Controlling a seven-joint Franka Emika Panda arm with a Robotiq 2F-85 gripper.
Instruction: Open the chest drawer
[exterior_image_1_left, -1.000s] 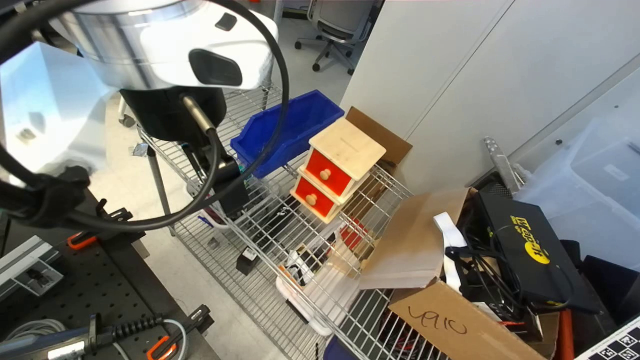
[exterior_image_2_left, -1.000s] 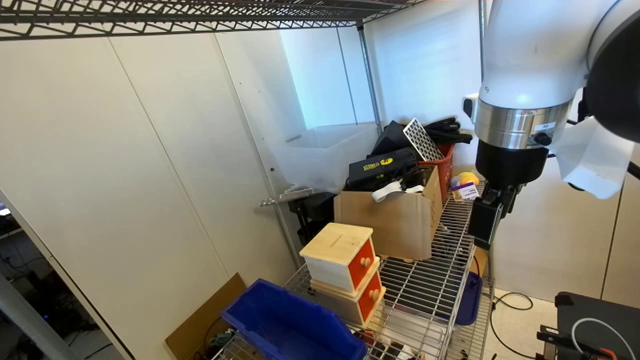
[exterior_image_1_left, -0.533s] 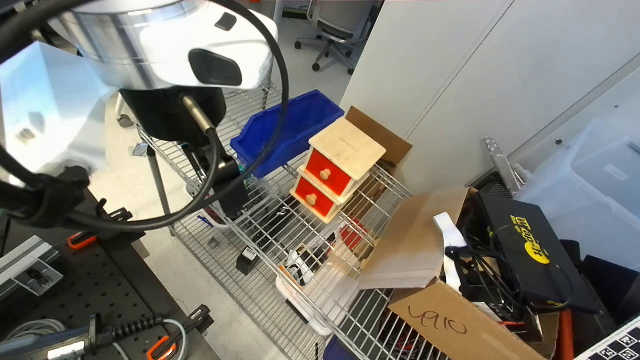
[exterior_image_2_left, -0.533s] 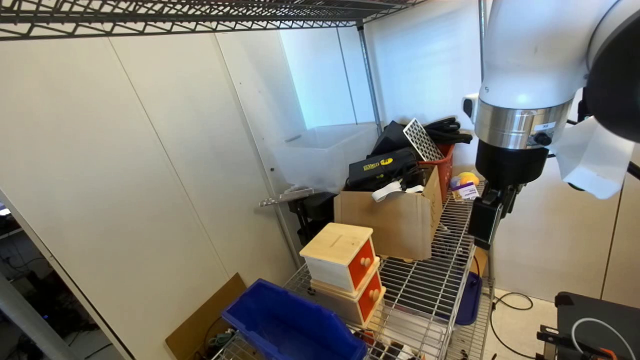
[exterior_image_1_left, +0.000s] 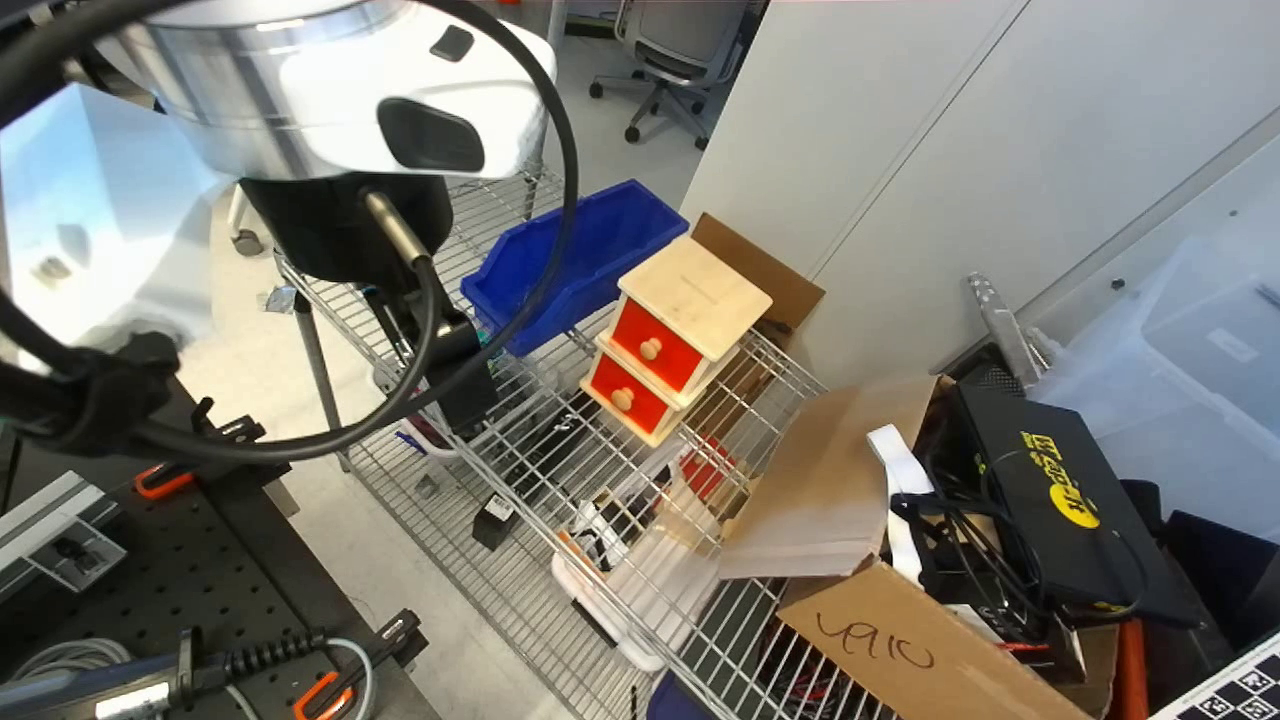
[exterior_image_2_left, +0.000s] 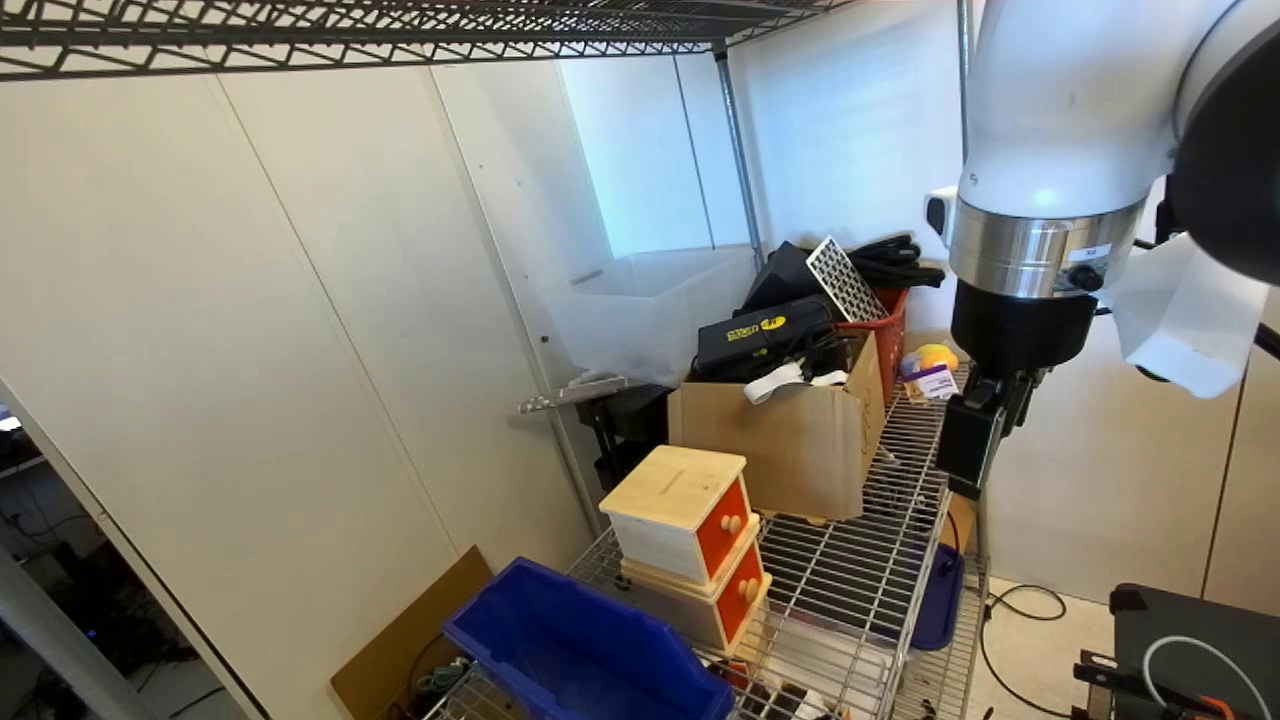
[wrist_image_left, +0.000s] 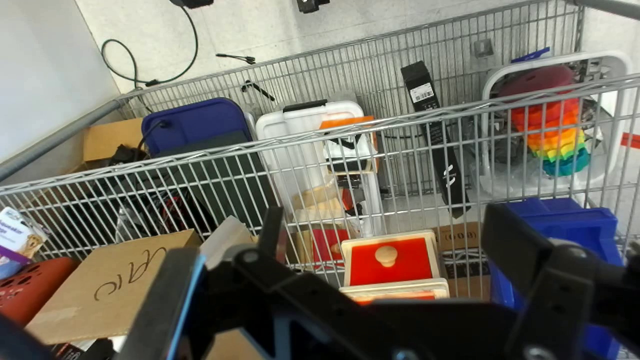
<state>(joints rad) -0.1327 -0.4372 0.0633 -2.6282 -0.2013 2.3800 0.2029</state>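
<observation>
The chest is a small light plywood box with two stacked red drawer fronts and round pale knobs. It stands on the wire shelf in both exterior views (exterior_image_1_left: 697, 297) (exterior_image_2_left: 675, 487), and both drawers look shut. In the wrist view the chest (wrist_image_left: 390, 261) shows its lower red front and knob; my gripper body hides most of the upper part. My gripper (wrist_image_left: 387, 236) is open and empty, its fingers wide apart in the wrist view. In both exterior views the gripper (exterior_image_1_left: 462, 375) (exterior_image_2_left: 970, 445) hangs in the air in front of the shelf, apart from the chest.
A blue bin (exterior_image_1_left: 575, 260) stands beside the chest. An open cardboard box (exterior_image_2_left: 770, 440) with a black case and cables stands on the other side. The wire shelf (exterior_image_2_left: 850, 570) carries them. A black upper shelf (exterior_image_2_left: 400, 40) hangs overhead. A cable loops around my arm.
</observation>
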